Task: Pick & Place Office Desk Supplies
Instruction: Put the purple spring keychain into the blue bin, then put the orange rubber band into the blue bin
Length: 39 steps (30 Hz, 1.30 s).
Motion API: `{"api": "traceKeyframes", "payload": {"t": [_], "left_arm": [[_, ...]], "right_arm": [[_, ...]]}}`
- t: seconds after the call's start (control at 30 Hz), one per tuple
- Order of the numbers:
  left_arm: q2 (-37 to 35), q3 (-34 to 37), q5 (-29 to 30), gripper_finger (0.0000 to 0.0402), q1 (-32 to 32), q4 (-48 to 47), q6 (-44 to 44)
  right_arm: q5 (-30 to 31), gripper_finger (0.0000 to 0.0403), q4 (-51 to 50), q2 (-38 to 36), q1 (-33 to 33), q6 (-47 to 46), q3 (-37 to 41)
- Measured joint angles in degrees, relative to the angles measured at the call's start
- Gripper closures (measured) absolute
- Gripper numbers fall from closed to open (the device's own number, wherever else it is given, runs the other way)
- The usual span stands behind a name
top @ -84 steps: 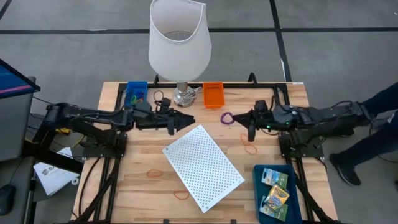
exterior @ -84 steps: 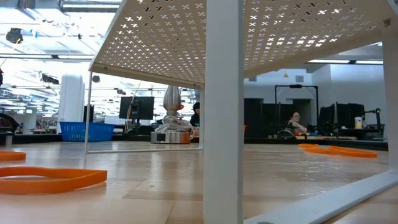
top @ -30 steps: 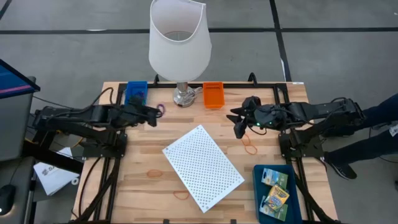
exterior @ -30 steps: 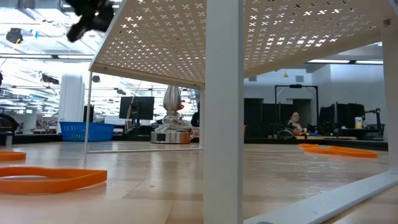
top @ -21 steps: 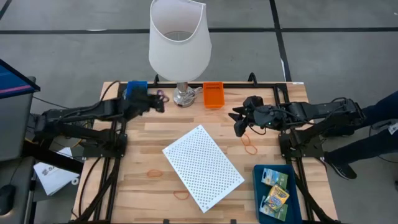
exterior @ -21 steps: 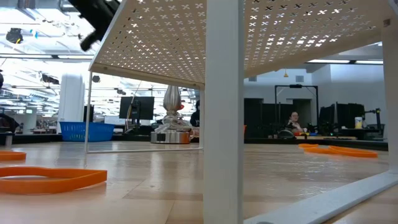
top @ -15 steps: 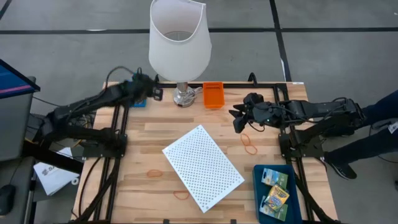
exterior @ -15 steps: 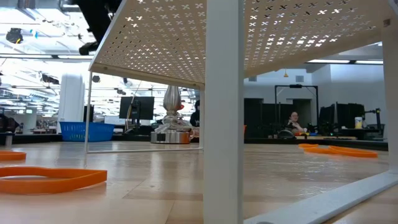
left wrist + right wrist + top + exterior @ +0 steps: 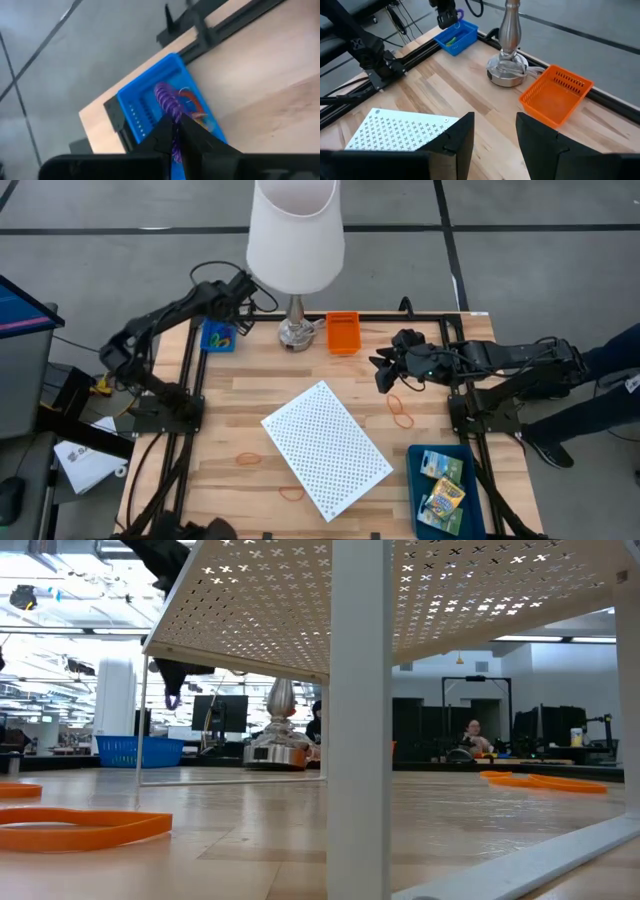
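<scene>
The left claw (image 9: pixel 176 131) is clenched on a purple coiled band (image 9: pixel 168 102) and hangs over the blue basket (image 9: pixel 218 337), which sits at the bench's (image 9: pixel 240 410) far edge just left of the lamp base (image 9: pixel 294 333); the band dangles from the fingertips above the basket's inside, where green and orange bits already lie. In the low view the same claw (image 9: pixel 172 696) shows with the purple loop drooping from it above that basket. Just right of the lamp base stands the orange basket (image 9: pixel 343 332), and right of that, a little nearer the front, the right claw (image 9: pixel 382 370) hovers above the bench with its fingers (image 9: pixel 458 136) parted and nothing between them. An orange rubber band (image 9: pixel 402 420) lies on the wood close beside it, toward the front. The white perforated sheet (image 9: pixel 327 449) stands raised on legs in front of the lamp base, with more orange bands (image 9: pixel 291 493) lying near its front-left side. Well to the front right of the lamp base, a blue tray (image 9: pixel 478 510) holds at least three small printed boxes (image 9: pixel 442 485).
</scene>
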State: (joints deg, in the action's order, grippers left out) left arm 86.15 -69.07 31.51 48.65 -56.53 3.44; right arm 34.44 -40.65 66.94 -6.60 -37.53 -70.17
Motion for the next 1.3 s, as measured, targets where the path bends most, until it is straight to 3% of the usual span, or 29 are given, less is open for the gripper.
{"api": "traceKeyframes", "payload": {"t": [0.33,0.63,0.97,1.13,1.3], "left_arm": [[1.38,-0.07,-3.07,0.0398,3.09,-6.58,7.02],[1.76,2.31,-3.1,0.0398,6.15,-5.79,10.99],[9.61,2.33,-5.03,0.0396,6.57,-5.49,16.77],[10.66,2.33,-5.06,0.0372,6.57,-5.01,18.46],[9.71,2.33,-4.42,0.0312,6.57,-4.99,20.33]], "right_arm": [[0.13,0.0262,-0.08,0.0,-0.51,-1.47,0.0],[0.18,0.0262,-0.11,0.0,-0.49,0.5,0.0],[0.12,0.0262,-0.23,0.2,-0.9,1.92,0.22],[0.09,0.0262,-0.91,0.22,-1.39,0.18,0.22],[0.09,0.0262,-0.94,0.22,-1.63,0.26,0.22]]}}
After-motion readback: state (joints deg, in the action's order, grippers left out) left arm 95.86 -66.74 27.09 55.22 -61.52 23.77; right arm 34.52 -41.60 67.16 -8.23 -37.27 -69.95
